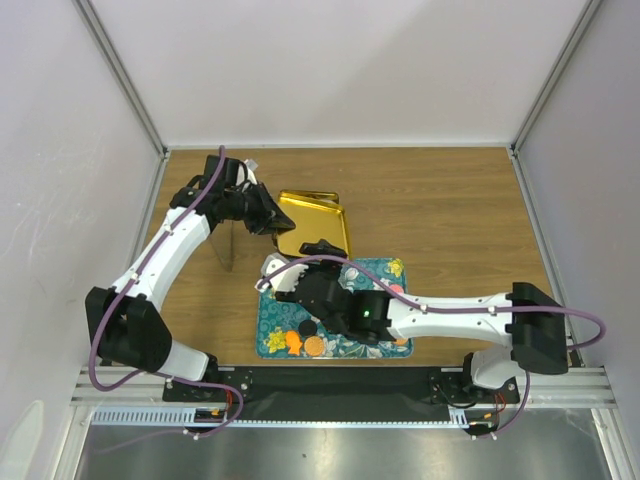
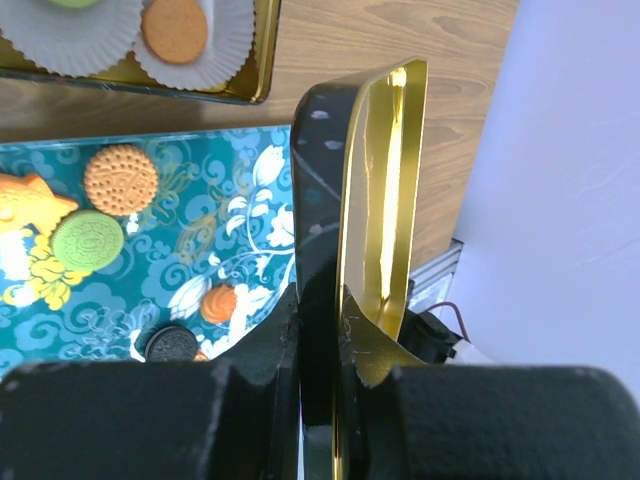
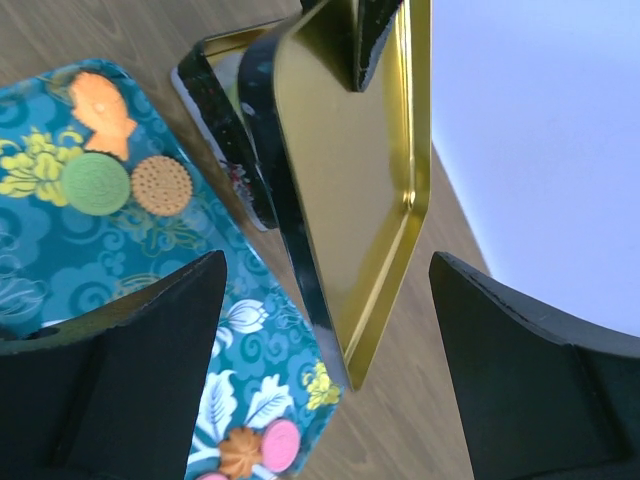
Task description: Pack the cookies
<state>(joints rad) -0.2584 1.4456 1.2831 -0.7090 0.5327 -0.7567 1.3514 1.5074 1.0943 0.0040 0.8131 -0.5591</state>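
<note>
My left gripper (image 2: 320,310) is shut on the edge of a tin lid (image 2: 375,190) that is black outside and gold inside, holding it up on edge. From above, the lid (image 1: 312,222) leans at the back of the teal patterned tray (image 1: 385,272), with the left gripper (image 1: 265,212) at its left edge. Cookies lie on the tray: a round orange one (image 2: 120,180), a green one (image 2: 88,237) and a black one (image 2: 172,344). A pink one (image 3: 280,445) lies near the tray's corner. My right gripper (image 3: 325,258) hangs open over the lid's lower corner, holding nothing.
A gold tin base (image 2: 262,60) holds white paper cups (image 2: 60,35), one with an orange cookie (image 2: 175,28). Its black side (image 3: 215,100) shows behind the lid. White walls stand on three sides of the wooden table (image 1: 440,210). The right arm (image 1: 450,315) lies across the tray's near side.
</note>
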